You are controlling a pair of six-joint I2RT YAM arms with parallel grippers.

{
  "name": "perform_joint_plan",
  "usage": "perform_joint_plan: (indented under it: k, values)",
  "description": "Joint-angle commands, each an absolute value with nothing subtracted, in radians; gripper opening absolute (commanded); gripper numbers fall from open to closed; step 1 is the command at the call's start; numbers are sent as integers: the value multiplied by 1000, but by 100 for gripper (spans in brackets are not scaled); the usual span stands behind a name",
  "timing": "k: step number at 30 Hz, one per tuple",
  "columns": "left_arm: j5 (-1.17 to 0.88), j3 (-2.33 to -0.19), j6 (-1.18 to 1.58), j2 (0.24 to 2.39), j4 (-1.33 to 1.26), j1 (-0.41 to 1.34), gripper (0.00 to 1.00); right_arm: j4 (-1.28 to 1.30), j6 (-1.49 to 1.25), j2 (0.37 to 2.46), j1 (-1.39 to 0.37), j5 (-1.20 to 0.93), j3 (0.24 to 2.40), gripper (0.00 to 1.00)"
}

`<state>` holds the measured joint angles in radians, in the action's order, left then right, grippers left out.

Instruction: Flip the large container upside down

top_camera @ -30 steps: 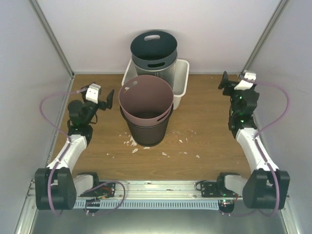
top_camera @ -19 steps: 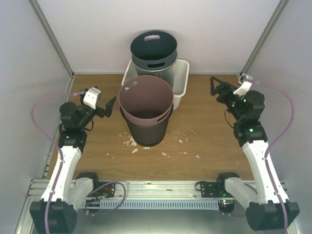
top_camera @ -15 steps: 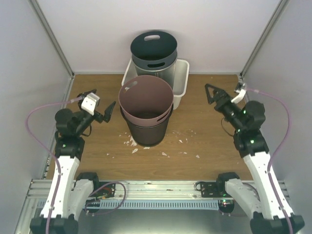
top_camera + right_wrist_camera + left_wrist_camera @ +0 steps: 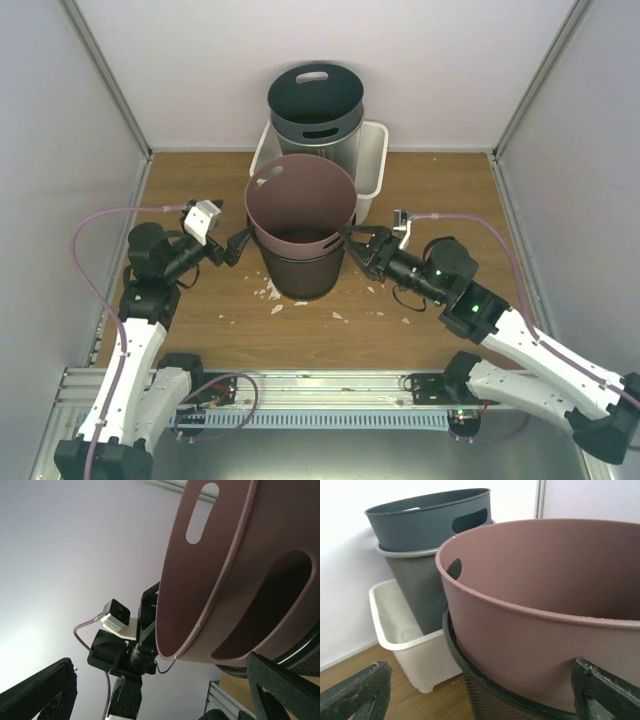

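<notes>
Your arms are swinging in from the sides. The left claw (image 4: 236, 243) and right claw (image 4: 356, 242) are now flanking the pink container (image 4: 300, 195), both gaping, gripping nothing. It's sitting upright mid-worktop (image 4: 430, 190), nested in a dark mesh bin (image 4: 300, 275) — you're lining up the flip.

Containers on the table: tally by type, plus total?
Solid plastic bins: 2 (mauve bin, dark grey bin)
Mesh bins: 2 (black mesh bin, grey mesh bin)
White tub: 1
Total: 5
</notes>
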<state>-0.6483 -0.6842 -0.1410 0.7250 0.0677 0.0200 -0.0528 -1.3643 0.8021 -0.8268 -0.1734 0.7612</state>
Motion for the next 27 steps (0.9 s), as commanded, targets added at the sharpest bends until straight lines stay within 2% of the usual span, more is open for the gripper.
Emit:
perform_joint_plan:
  k: [1, 11, 19, 27]
  values:
    - [-627, -695, -107, 751, 25, 71, 97, -91, -1406, 808, -880, -57, 810, 92]
    - [-566, -731, -113, 825, 3, 178, 96, -161, -1429, 931, -886, -58, 826, 95]
    - [-542, -713, -141, 810, 2, 203, 97, -148, -1425, 904, -891, 15, 818, 95]
    - [-546, -707, -156, 840, 3, 218, 97, -252, -1414, 981, -890, 25, 819, 98]
